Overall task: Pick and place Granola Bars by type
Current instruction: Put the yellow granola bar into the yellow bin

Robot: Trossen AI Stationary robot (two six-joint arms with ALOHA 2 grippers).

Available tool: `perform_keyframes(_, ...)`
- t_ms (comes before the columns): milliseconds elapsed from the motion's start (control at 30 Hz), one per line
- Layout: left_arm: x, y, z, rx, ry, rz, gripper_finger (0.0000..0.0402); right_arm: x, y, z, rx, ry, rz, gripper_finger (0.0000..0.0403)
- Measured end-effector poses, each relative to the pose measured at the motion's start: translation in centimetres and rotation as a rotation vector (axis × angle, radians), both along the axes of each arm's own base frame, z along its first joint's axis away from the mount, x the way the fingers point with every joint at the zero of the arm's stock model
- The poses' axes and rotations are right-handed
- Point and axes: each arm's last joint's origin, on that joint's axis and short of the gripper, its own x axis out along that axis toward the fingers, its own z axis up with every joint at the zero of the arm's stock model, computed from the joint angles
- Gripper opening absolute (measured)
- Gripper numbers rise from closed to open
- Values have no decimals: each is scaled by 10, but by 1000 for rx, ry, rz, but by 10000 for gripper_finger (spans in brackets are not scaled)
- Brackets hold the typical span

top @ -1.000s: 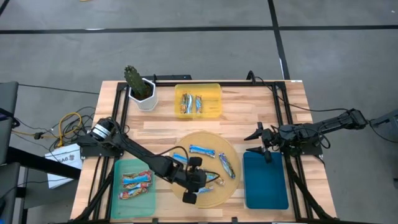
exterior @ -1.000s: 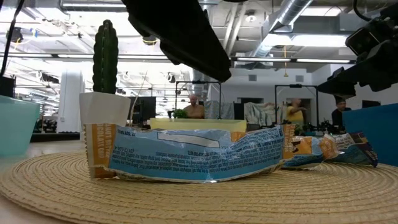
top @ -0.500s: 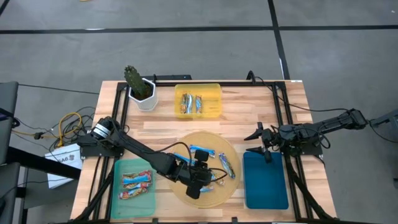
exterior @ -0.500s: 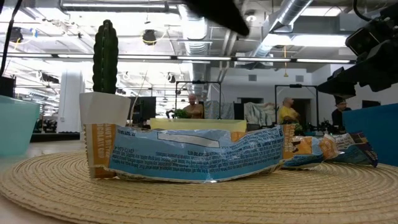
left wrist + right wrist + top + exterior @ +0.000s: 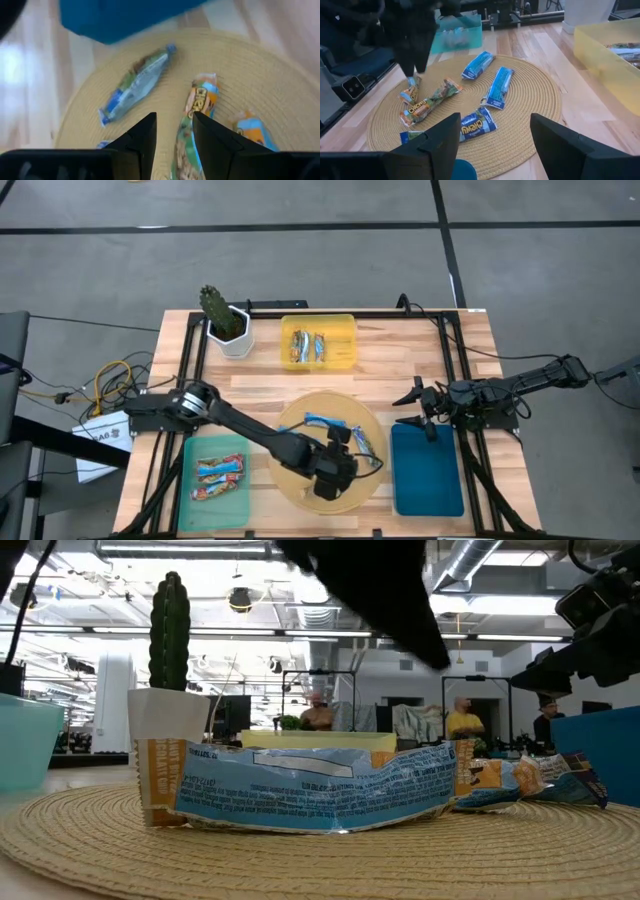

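Left pincer (image 5: pixel 172 131): you have it part-open, gripping nothing, above the orange-and-green granola bar (image 5: pixel 192 127), lined up along it.
Woven mat (image 5: pixel 290 480): mid-surface; loose bars lie here unsorted.
Sorted bars: yellow tray (image 5: pixel 345 330) at 12 o'clock, teal tray (image 5: pixel 190 455) at 8.
Right pincer (image 5: pixel 492 142): part-open, empty, parked beside the blue tray (image 5: pixel 428 470).

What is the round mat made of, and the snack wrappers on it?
The round mat looks like woven straw or similar fibre, matte tan, with coiled ridges. The granola bars seem wrapped in thin shiny plastic film: it is crinkled, printed and glossy.
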Motion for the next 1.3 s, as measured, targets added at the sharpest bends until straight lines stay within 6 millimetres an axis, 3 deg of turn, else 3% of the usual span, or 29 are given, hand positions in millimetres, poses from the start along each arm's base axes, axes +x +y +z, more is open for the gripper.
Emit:
perform_keyframes(233, 0, -1, -21, -11, 97, 20, 134, 0, 0, 0, 1, -4, 0, 234)
perform_keyframes(533, 3, 3, -33, -29, 152, -24, 215, 0, 0, -1, -3, 14, 0, 234)
perform_keyframes(700, 6, 4, -47, 50, 181, -84, 236, 0, 0, -1, -3, 14, 0, 234)
perform_keyframes(1100, 13, 5, -63, 80, 184, -144, 236, 0, 0, -1, -3, 14, 0, 234)
perform_keyframes(1300, 13, 4, -65, 33, 205, -195, 188, 0, 0, -1, -3, 13, 0, 234)
